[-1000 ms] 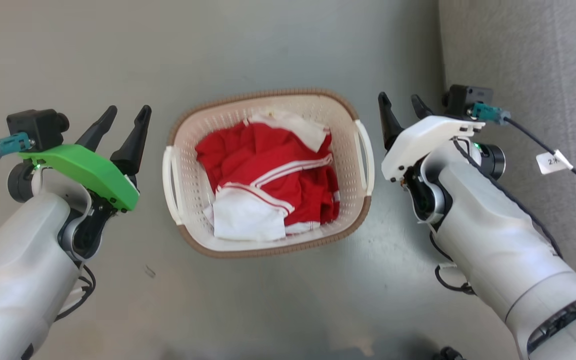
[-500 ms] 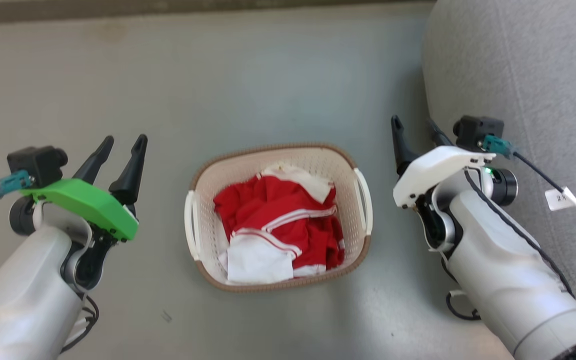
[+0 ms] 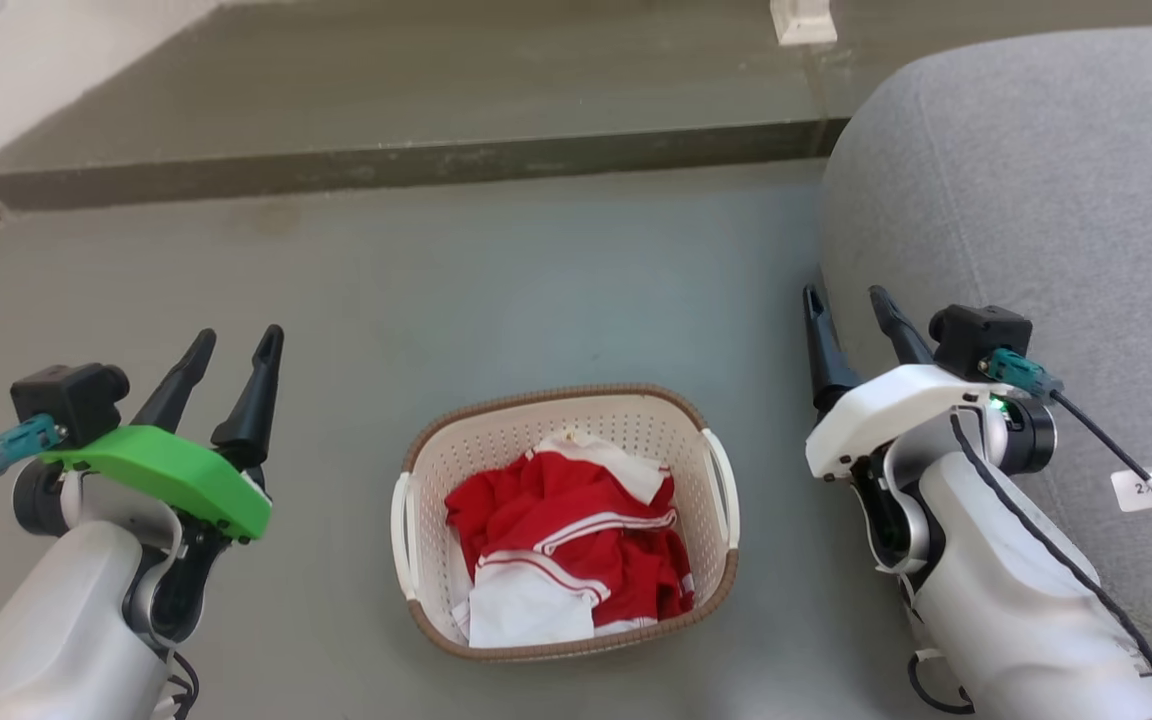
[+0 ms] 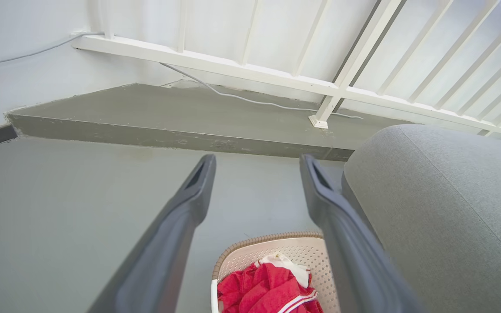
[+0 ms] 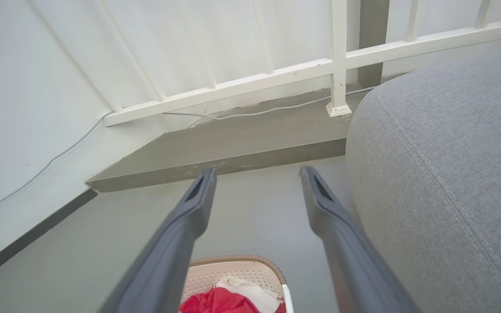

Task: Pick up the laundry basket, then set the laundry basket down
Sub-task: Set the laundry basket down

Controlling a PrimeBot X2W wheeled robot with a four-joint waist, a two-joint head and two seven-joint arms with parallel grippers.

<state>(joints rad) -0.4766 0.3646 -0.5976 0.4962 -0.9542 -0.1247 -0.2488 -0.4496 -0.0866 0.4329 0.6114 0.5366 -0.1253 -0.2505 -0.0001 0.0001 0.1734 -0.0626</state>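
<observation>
Small cream-white perforated plastic laundry basket point(image 3: 586, 428) with brown woven-look rim sitting on the grey floor point(image 3: 436, 280), carrying crumpled red-and-white clothes point(image 3: 566, 530), left gripper point(image 3: 239, 336) hovering off to its left, fingers parted, gripping nothing, right gripper point(image 3: 845, 293) hovering beside the grey fabric sofa point(image 3: 1036, 200), likewise parted and empty

1. The laundry basket point(image 3: 496, 445) sits on the floor point(image 3: 486, 280), with clothes point(image 3: 576, 530) inside it.
2. The left gripper point(image 3: 239, 337) hangs to its left and the right gripper point(image 3: 844, 293) to its right, both apart from it.
3. A sofa point(image 3: 1036, 180) stands to the right, just beside the right gripper.
4. A raised step point(image 3: 386, 100) runs behind the laundry basket, with a railing post point(image 3: 802, 20) on it.
</observation>
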